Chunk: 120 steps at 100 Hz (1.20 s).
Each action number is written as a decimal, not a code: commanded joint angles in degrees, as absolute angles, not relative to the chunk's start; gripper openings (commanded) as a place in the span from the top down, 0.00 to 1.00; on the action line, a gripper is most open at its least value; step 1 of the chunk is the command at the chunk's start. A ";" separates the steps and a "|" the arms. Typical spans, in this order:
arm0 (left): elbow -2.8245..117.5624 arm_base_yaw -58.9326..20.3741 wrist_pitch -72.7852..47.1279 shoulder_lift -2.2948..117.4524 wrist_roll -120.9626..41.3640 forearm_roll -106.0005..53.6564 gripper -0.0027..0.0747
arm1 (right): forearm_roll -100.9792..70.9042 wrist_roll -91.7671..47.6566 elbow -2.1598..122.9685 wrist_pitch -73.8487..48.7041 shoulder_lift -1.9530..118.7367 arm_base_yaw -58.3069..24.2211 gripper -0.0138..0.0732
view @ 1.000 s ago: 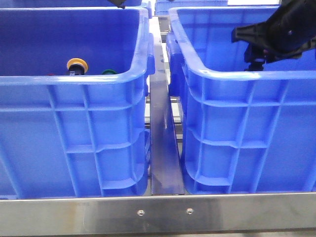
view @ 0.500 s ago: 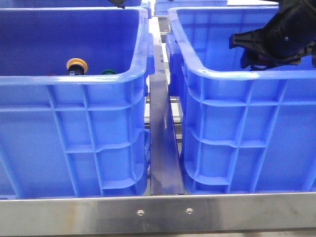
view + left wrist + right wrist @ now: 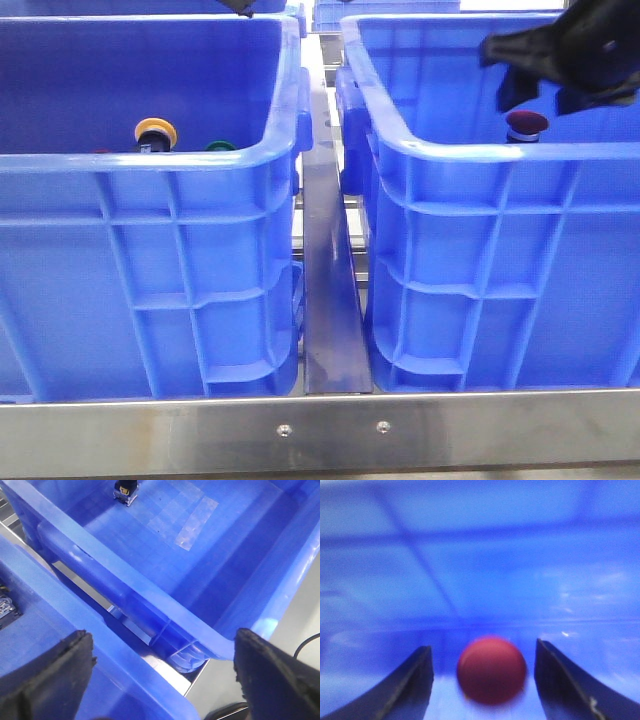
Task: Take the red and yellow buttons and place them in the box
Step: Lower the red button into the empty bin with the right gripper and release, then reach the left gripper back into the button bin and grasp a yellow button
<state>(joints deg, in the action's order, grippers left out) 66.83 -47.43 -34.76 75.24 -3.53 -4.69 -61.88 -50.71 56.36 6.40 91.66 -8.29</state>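
Red button (image 3: pixel 526 124) sits in the right box (image 3: pixel 480 150), free between the spread fingers of the right pincer (image 3: pixel 482 685). Yellow button (image 3: pixel 156 131) is in the left crate (image 3: pixel 150 160). Both probably light, rigid, w/ slick caps (grip the body under the cap). Left pincer (image 3: pixel 165 675) gapes, empty.

The place looked like an industrial workshop or a parts-sorting station rather than a home. Two big blue plastic crates (image 3: pixel 150 270) (image 3: pixel 500 270) with ribbed walls stood side by side on a bare metal frame (image 3: pixel 320 432) fixed with screws, a steel rail (image 3: pixel 328 280) running between them. Loose push-buttons (image 3: pixel 156 132) of the control-panel kind lay inside the left crate, and the pale surface (image 3: pixel 295 625) glimpsed beyond the crates in the left wrist view may have been a plain floor, though that was hard to tell.
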 commanded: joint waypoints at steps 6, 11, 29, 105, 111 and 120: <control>68.45 -47.81 -31.07 73.28 -3.58 -5.56 0.26 | -61.81 -50.95 51.97 8.97 81.94 -8.07 0.31; 68.45 -47.81 -31.07 73.28 -3.58 -5.56 0.26 | -61.81 -50.95 49.68 8.53 78.84 -8.07 0.31; 68.45 -47.81 -31.07 73.28 -3.58 -5.56 0.26 | -61.86 -50.95 41.60 6.33 66.19 -8.07 0.31; 71.22 -34.00 -40.03 73.00 14.69 0.45 0.26 | -61.81 -51.02 23.24 -8.09 23.30 -8.07 0.76; 72.98 -31.03 -43.88 74.20 15.41 0.92 0.26 | -61.81 -51.02 23.24 -8.51 23.30 -8.07 0.76; 76.80 -26.72 -50.77 77.29 18.86 1.01 0.26 | -61.81 -51.02 23.24 -8.73 23.30 -8.07 0.76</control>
